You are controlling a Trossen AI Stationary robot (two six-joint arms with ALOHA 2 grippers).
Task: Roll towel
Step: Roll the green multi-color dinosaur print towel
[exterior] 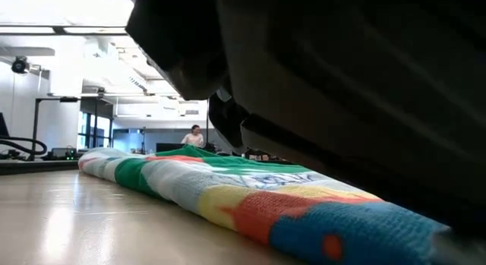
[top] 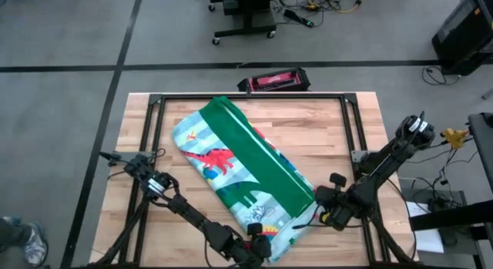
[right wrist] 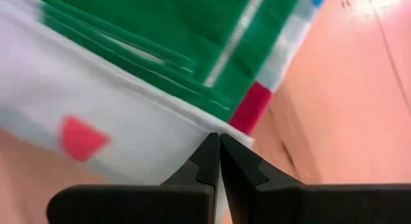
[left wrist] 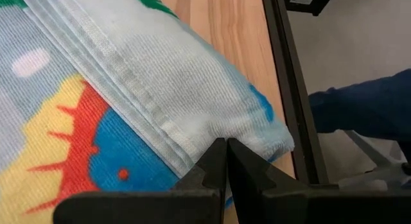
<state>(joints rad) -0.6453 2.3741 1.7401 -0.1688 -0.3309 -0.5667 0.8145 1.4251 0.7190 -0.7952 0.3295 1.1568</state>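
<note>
Closest to where I stand, at the near edge of the wooden table (top: 323, 130), the two arms meet the one towel (top: 231, 157) at its near end. The left gripper (top: 258, 244) sits at the towel's near corner; in its wrist view its two fingers (left wrist: 215, 163) are pressed together on the folded light-blue edge of the towel (left wrist: 160, 76), with several layers of hem bunched at the tips. The right gripper (top: 322, 201) is at the towel's right-hand near corner, just beside the green band; its two fingers (right wrist: 209, 156) are likewise closed tip to tip, just over the pale edge of the towel (right wrist: 128, 70) where the green layers stack above it.

The towel lies folded in a long strip running diagonally across the table, from the near right toward the far left. A broad green band runs its length, with dinosaur print showing on the left side. From table height, the towel (exterior: 228, 185) reads as one low, thick ridge.

Beyond the table's far edge, one red-and-black case (top: 275, 80) lies on the floor. Farther off, one person (exterior: 194, 136) shows in the room.
</note>
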